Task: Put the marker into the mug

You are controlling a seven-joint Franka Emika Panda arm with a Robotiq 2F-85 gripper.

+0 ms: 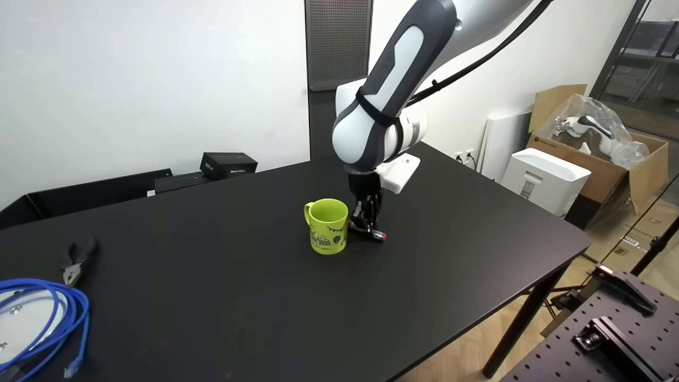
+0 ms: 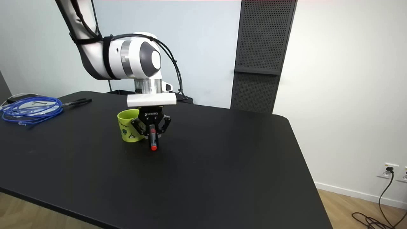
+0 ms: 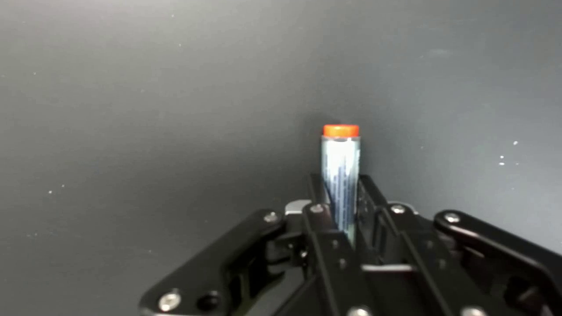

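A slim dark grey, red-ended marker (image 2: 153, 139) is pinched in the black metal pincer (image 3: 340, 180), whose fingers press on it from both sides; in the wrist view its orange-red tip and pale-looking barrel stick out beyond the fingertips. It is low over the black bench (image 1: 238, 297), and whether it meets the surface cannot be told. It lies outside and just to the right of the small bright yellow-green mug (image 1: 328, 228), which stands upright with printed pictures on its side; in an exterior view the mug's handle is turned left. Whether marker or pincer touches the mug cannot be told.

Above the pincer are a flat white block (image 2: 151, 100) and the white and dark grey robot arm (image 1: 360, 138). Well to the left on the bench, in both exterior views, lie dark-handled pliers (image 1: 72, 273), near a coil of bright blue cable (image 1: 32, 283) on a pale disc (image 1: 21, 324). At the far edge sit a small black box (image 1: 229, 167) and, just left of it, a lower black box (image 1: 183, 182). Beyond is a dark grey perforated panel (image 1: 339, 48) against the white wall (image 1: 154, 79). In an exterior view, past the right edge, stand a white plastic bin (image 1: 551, 175) and an open brown cardboard box (image 1: 602, 180); a dark plate dotted with holes (image 1: 636, 329) fills the near right corner.
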